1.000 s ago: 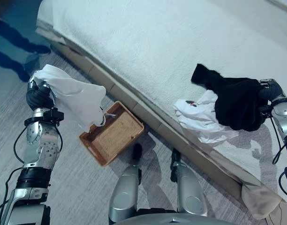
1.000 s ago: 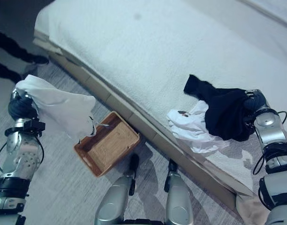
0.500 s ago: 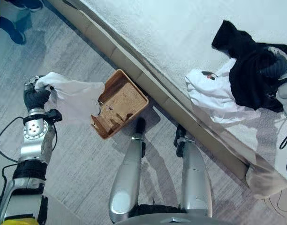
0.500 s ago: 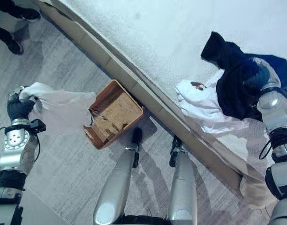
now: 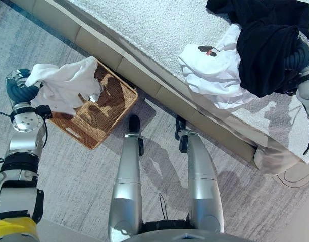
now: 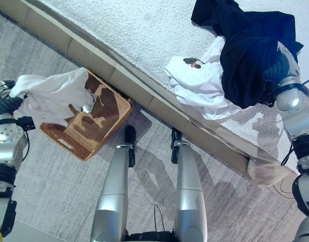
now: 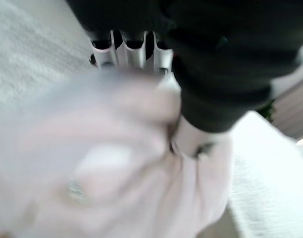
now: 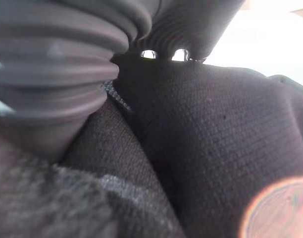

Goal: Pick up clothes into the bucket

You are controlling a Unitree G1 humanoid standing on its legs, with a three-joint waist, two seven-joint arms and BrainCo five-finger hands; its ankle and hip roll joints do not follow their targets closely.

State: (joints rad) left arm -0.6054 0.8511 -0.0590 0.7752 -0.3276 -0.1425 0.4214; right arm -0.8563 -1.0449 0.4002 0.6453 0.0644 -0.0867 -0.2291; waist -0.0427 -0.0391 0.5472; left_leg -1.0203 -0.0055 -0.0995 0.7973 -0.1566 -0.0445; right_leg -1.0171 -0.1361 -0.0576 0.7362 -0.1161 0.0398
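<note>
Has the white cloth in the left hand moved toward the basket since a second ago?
Yes. The white cloth, gripped by the left hand, hung beside the wicker basket earlier; now it drapes over the basket's near edge.

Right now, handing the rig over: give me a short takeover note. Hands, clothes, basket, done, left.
Left hand: opening on the white garment, which hangs over the near edge of the wicker basket on the floor beside the bed. Not yet released.
Right hand: at the black garment on the bed, its fingers buried in the cloth, so the grip is unclear.
A second white garment lies on the bed, partly under the black one.
Done: nothing lies fully in the basket yet.
Left: drop the white garment in, then bring over the black one and the second white one.
</note>
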